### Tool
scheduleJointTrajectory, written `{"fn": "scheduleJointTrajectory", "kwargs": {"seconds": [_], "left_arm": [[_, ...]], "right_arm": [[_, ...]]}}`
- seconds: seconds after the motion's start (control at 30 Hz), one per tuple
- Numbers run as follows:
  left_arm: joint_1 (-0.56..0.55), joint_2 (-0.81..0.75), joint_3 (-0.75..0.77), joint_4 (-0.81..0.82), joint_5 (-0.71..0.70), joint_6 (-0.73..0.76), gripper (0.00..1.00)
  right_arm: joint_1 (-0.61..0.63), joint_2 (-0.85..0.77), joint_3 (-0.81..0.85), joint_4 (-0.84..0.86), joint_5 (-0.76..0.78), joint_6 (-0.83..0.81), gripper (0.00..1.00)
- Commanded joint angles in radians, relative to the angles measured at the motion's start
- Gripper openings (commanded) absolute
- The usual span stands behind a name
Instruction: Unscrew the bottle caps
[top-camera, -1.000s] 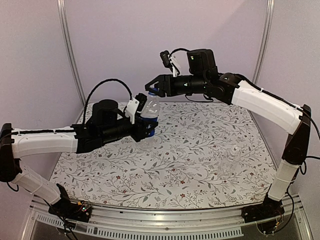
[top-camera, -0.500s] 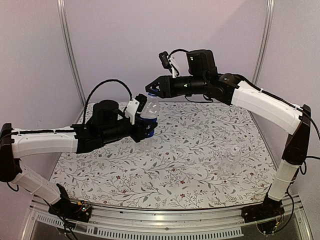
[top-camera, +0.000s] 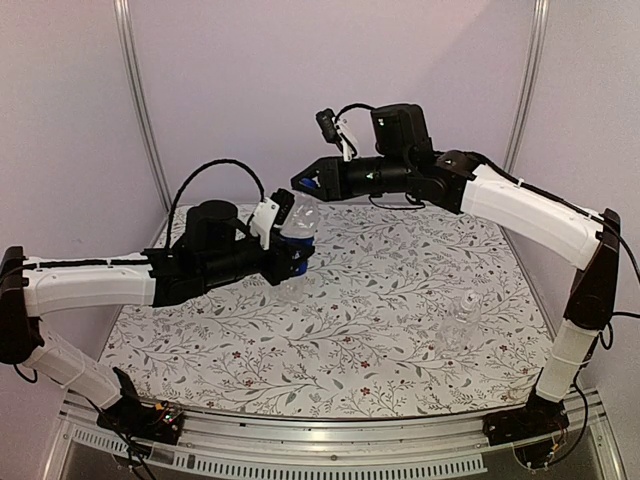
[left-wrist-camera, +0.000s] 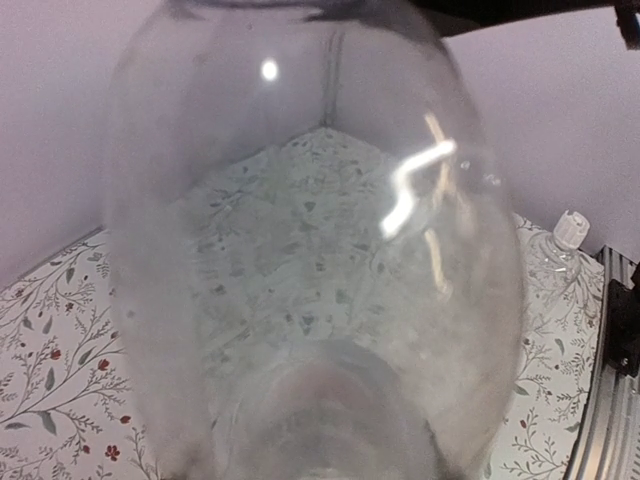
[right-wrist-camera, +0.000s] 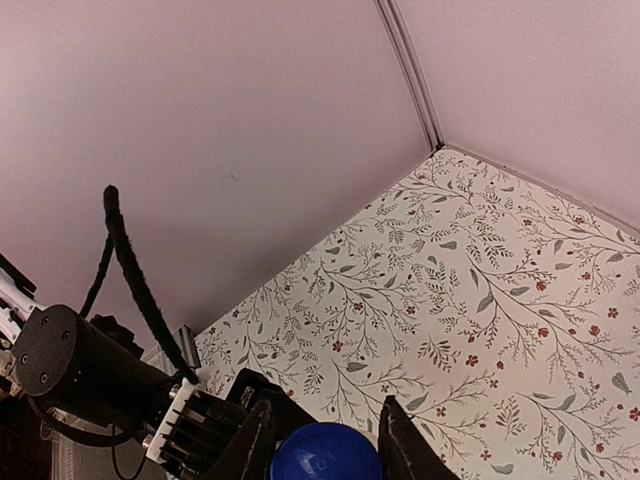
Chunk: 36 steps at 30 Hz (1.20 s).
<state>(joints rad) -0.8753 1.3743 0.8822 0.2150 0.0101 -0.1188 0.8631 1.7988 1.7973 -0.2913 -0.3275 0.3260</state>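
bottles 2: labelled bottle (top-camera: 303, 218) upright, my left pincer (top-camera: 292, 255) clamped round its body; clear bottle (top-camera: 460, 325) standing on the right side of the table | caps 2: blue cap (right-wrist-camera: 325, 455) pinched in my right pincer (right-wrist-camera: 320, 440), just above the labelled bottle's neck; white cap (left-wrist-camera: 570, 229) on the clear bottle | floral-print table (top-camera: 380, 340), plain lilac walls (top-camera: 250, 80)

No writing can be read in any view. The dark blue label (top-camera: 299, 238) on the bottle (top-camera: 303, 216) left of centre is too small to make out. The blue cap (right-wrist-camera: 325, 455) shows only a faint, illegible moulded mark.
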Motion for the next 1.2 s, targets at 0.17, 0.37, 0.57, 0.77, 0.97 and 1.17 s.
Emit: {"fn": "scheduleJointTrajectory", "kwargs": {"seconds": [0.17, 0.37, 0.57, 0.77, 0.97, 1.17], "left_arm": [[-0.015, -0.022, 0.024, 0.018, -0.019, 0.018, 0.4], [0.001, -0.06, -0.014, 0.088, 0.162, 0.029, 0.45], [0.037, -0.07, -0.03, 0.168, 0.476, -0.006, 0.45], [0.056, -0.036, -0.027, 0.226, 0.725, -0.058, 0.39], [0.059, -0.001, -0.017, 0.254, 0.844, -0.101, 0.38], [0.062, -0.004, 0.001, 0.179, 0.704, -0.07, 0.36]], "right_arm": [[-0.004, -0.038, -0.047, 0.051, -0.012, -0.004, 0.13], [-0.062, -0.109, -0.153, 0.182, -0.185, -0.04, 0.0], [-0.105, -0.144, -0.208, 0.22, -0.517, -0.192, 0.0], [-0.113, -0.146, -0.202, 0.187, -0.72, -0.321, 0.0], [-0.117, -0.13, -0.197, 0.18, -0.765, -0.373, 0.05], [-0.118, -0.133, -0.186, 0.155, -0.672, -0.347, 0.19]]}}
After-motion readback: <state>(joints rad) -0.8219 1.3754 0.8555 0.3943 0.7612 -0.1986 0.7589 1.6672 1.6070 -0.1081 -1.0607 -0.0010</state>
